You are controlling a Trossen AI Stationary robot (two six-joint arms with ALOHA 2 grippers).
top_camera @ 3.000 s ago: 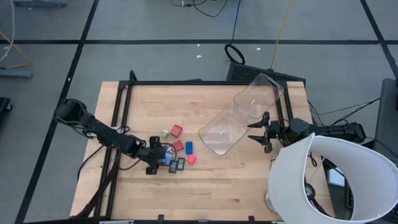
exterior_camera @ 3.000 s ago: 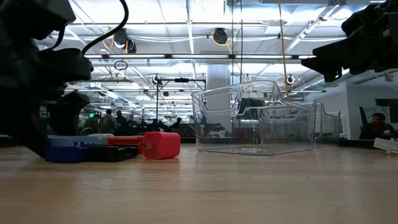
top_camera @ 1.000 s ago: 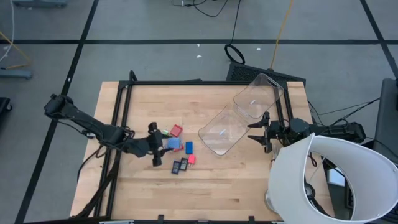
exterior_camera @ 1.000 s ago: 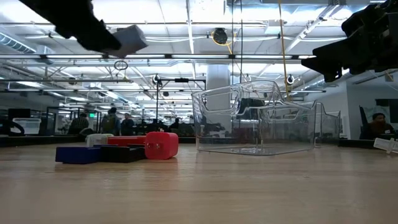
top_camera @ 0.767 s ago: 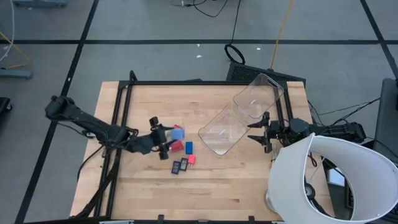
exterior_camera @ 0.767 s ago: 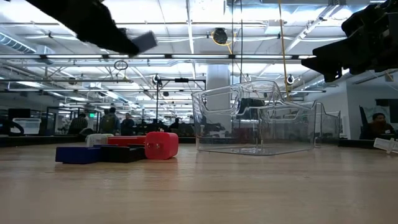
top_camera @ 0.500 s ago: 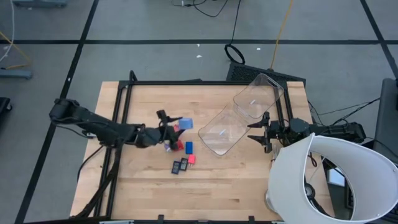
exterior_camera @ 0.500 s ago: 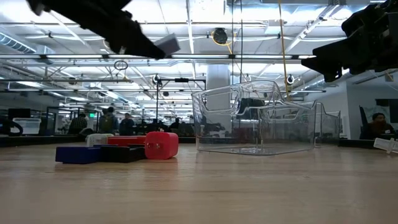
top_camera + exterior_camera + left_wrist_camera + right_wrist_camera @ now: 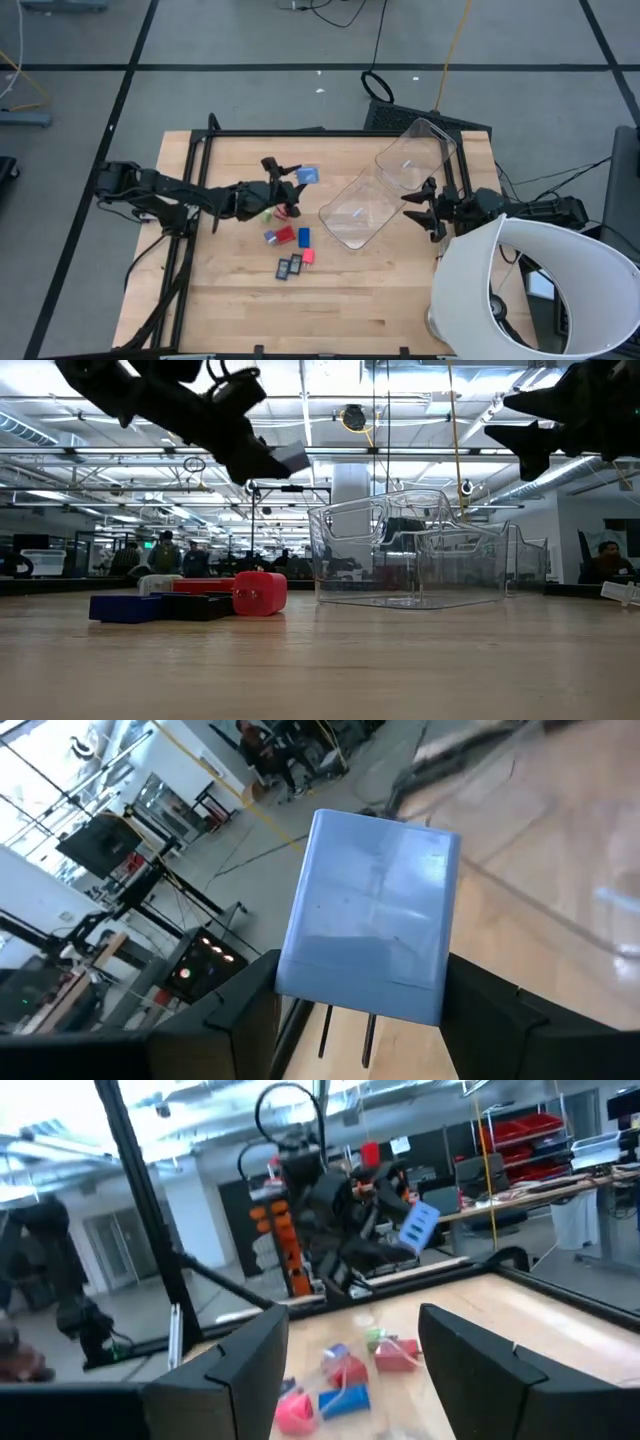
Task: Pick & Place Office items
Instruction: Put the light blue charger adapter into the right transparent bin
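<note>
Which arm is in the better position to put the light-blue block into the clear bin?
The left. Its gripper is shut on the light-blue block, raised above the table near the clear bin. The right gripper waits open and empty at the bin's other side.

Light-blue block (image 9: 308, 175) airborne, tilted, pinched in left gripper (image 9: 296, 181). Remaining pieces clustered on the wood: two red blocks (image 9: 284, 236), blue block (image 9: 303, 238), green block, pink block, small purple-blue block, two dark flat rectangles (image 9: 289, 267).

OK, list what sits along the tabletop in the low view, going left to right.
Dark blue flat block → red block → clear plastic bin. Above them, the left gripper carries a light-blue block in the air, left of the bin.
</note>
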